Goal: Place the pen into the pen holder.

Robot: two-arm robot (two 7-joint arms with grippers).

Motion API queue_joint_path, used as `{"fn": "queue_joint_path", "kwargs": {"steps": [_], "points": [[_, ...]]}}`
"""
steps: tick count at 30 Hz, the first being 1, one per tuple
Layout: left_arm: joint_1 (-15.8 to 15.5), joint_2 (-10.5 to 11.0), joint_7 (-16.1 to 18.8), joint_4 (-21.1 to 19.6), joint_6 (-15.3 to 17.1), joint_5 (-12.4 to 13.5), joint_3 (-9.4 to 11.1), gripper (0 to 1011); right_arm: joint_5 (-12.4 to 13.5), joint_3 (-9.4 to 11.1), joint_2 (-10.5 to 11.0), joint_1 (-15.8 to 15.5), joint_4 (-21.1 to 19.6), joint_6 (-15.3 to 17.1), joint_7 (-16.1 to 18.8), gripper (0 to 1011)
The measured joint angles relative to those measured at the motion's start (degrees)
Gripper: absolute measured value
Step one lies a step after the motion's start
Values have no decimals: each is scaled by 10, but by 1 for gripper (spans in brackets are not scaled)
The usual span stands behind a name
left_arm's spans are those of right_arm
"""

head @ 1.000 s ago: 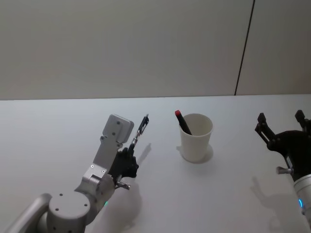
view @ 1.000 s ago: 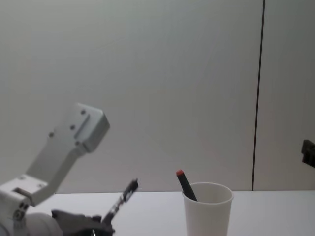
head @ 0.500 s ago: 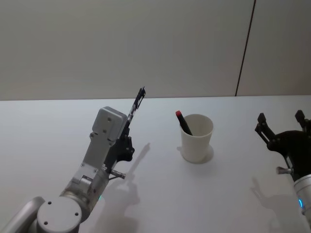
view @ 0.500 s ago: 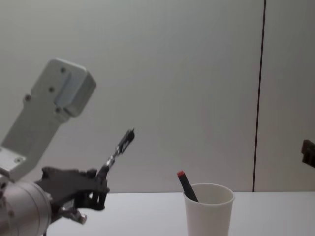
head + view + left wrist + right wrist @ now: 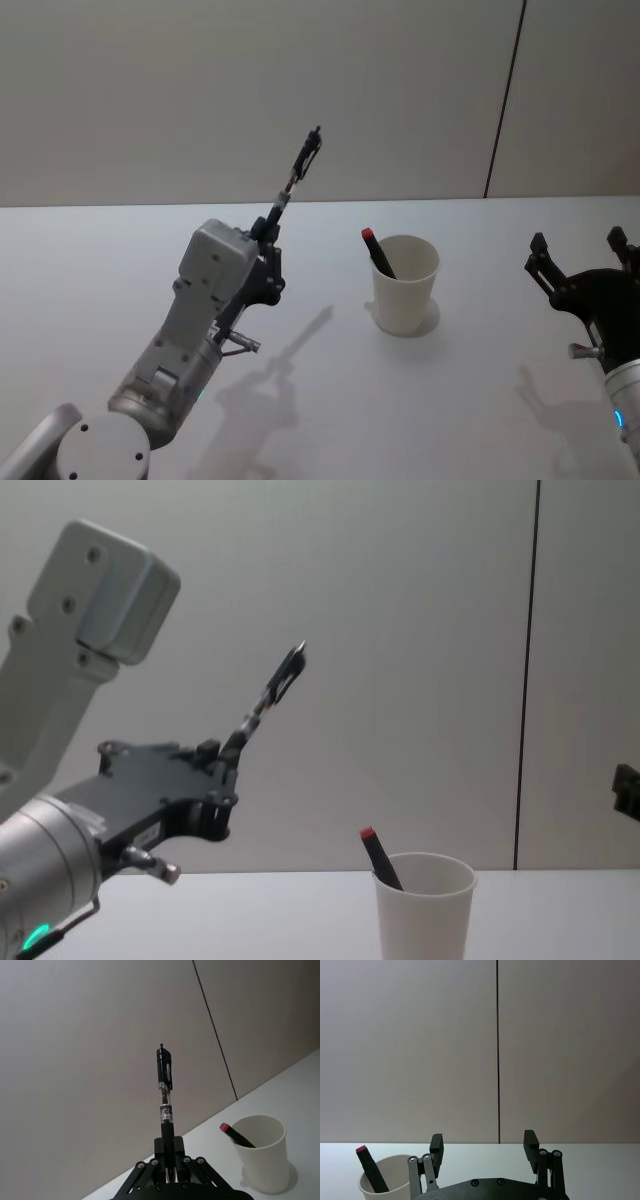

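Our left gripper point(image 5: 270, 222) has risen, clamped on the black click pen point(image 5: 302, 165), high and left of the paper cup point(image 5: 405, 290). We count two pens, the red-capped pen point(image 5: 376, 252) in the one cup. Our right gripper point(image 5: 578, 242) sits spread, empty.

Flat pale-grey tabletop point(image 5: 90, 270), matte and plain, spanning the full width of the head view. One item stands directly on it: a white tapered paper cup with a rolled rim point(image 5: 404, 292), upright, mouth up, right of centre, in the far half. Base flat on the surface; faint shadow at its right.
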Motion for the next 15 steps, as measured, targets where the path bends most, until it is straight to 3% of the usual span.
{"fn": "queue_joint_path", "kwargs": {"steps": [15], "points": [[-26,-3,-100,58,-173,24,-7,112,0,0,0,0,0,0,0,1001]]}}
